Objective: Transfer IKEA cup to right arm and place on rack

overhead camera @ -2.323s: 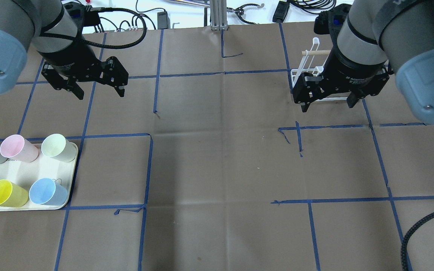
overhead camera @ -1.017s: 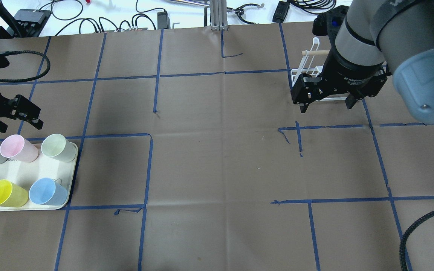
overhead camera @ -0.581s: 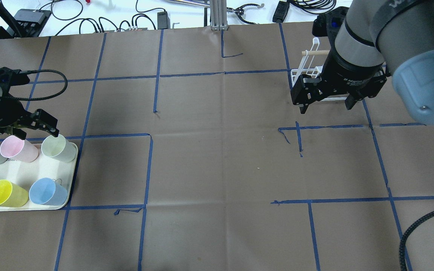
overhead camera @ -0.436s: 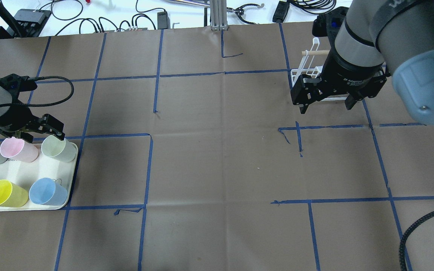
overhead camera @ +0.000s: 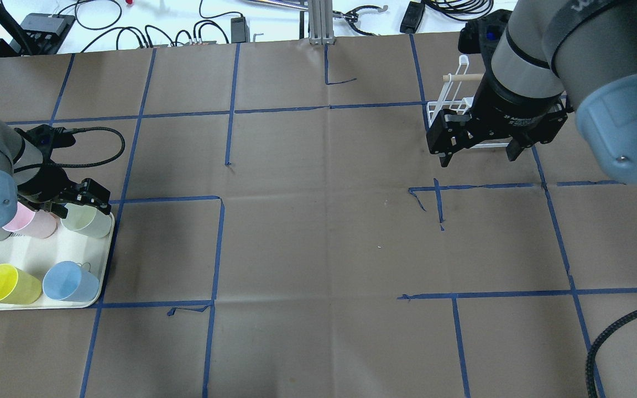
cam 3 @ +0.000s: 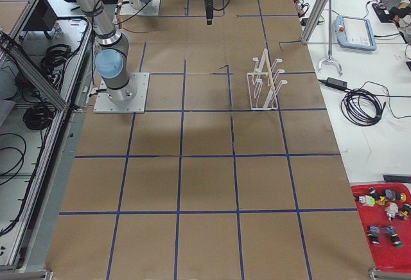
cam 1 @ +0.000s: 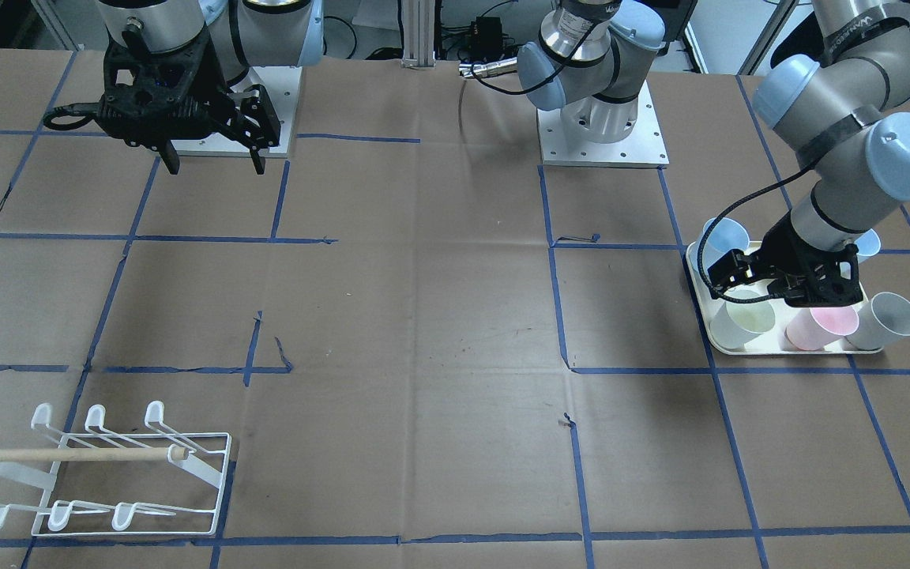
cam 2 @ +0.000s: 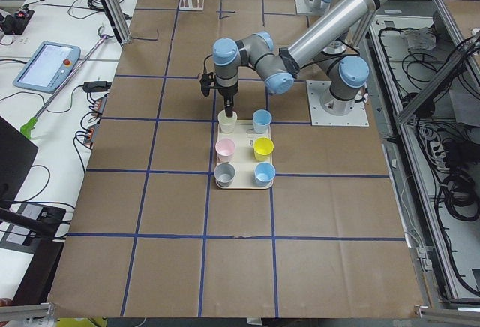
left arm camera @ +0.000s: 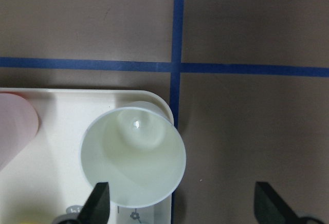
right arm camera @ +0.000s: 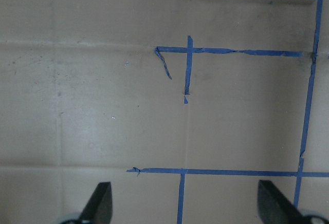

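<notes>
Six cups are standing upright on one cream tray (overhead camera: pixel 36 251) at the robot's left end of the desk (overhead camera: pixel 324 232): one pale green cup (overhead camera: pixel 83 221), one pink cup (overhead camera: pixel 39 224), one yellow cup (overhead camera: pixel 6 284), one grey cup (cam 2: pixel 225 172) and two blue cups (overhead camera: pixel 69 282). The pale green cup is sitting in the tray corner farthest from the robot and nearest the desk's middle, with the pink cup just beside it. The left hand (overhead camera: pixel 81 209) is hanging just above this cup, released, its two fingers spread wide. In the wrist view one fingertip (left arm camera: pixel 96 203) is overlapping the cup's rim, while the other is lying out over the brown paper beyond the tray's edge. The right hand (overhead camera: pixel 479 160) is hovering high over the robot's right half of the desk, likewise released, with its two fingers apart. One white wire rack (cam 1: pixel 68 454) is standing on the desk well apart from that hand, carrying two rows of three looped prongs, six in all, and one wooden dowel handle.
</notes>
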